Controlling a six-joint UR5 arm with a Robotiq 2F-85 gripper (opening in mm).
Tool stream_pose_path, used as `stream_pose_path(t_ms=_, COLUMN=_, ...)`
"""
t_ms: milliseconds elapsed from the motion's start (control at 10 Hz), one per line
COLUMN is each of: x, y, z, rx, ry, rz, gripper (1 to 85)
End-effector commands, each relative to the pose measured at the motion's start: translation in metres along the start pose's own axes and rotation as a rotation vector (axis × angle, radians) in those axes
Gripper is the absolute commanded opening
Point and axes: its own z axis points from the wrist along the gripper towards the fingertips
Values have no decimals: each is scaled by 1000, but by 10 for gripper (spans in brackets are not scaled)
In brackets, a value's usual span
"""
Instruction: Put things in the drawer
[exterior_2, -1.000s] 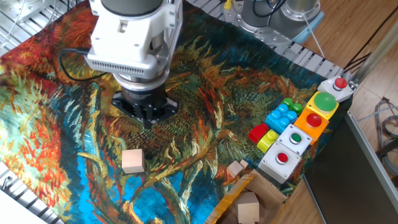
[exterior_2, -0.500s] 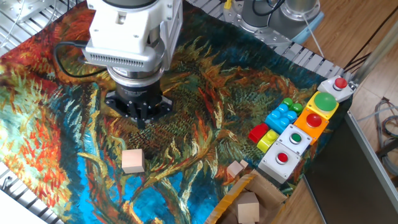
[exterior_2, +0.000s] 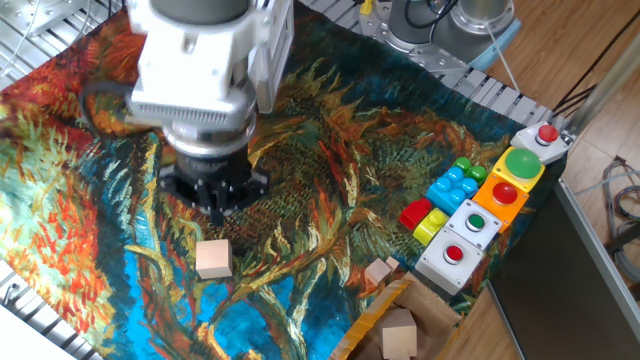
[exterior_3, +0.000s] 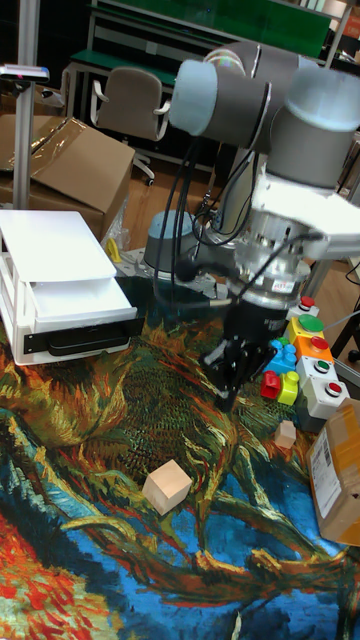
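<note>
A pale-wood cube (exterior_2: 213, 258) (exterior_3: 167, 487) lies on the patterned cloth near the front. My gripper (exterior_2: 212, 197) (exterior_3: 232, 385) hangs above the cloth just behind this cube, apart from it and holding nothing. Its fingers point down, and their gap is hidden by the wrist body. A smaller wooden cube (exterior_2: 378, 271) (exterior_3: 286, 433) rests near the cloth's right edge. A third cube (exterior_2: 398, 333) sits inside the cardboard box. The drawer (exterior_3: 80, 338) shows as a dark front low in the white cabinet (exterior_3: 55, 262) at the far left, and looks pulled out.
Coloured toy bricks (exterior_2: 448, 190) and a button box (exterior_2: 490, 205) stand at the right. A brown cardboard box (exterior_2: 420, 310) (exterior_3: 338, 470) sits at the front right corner. The arm's base (exterior_2: 440, 25) is at the back.
The gripper has moved left and toward the front, closer to the large cube. The cubes have not moved.
</note>
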Motion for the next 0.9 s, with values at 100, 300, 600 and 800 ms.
stream_pose_path(t_ms=100, x=-2, y=-4, z=31, rx=-43, ry=-6, rz=-74, gripper=567)
stream_pose_path(t_ms=300, x=5, y=-10, z=31, rx=-18, ry=24, rz=-77, gripper=590)
stream_pose_path(t_ms=600, x=4, y=-4, z=31, rx=-43, ry=18, rz=-87, gripper=713)
stream_pose_path(t_ms=800, x=12, y=-2, z=31, rx=-52, ry=49, rz=-80, gripper=713)
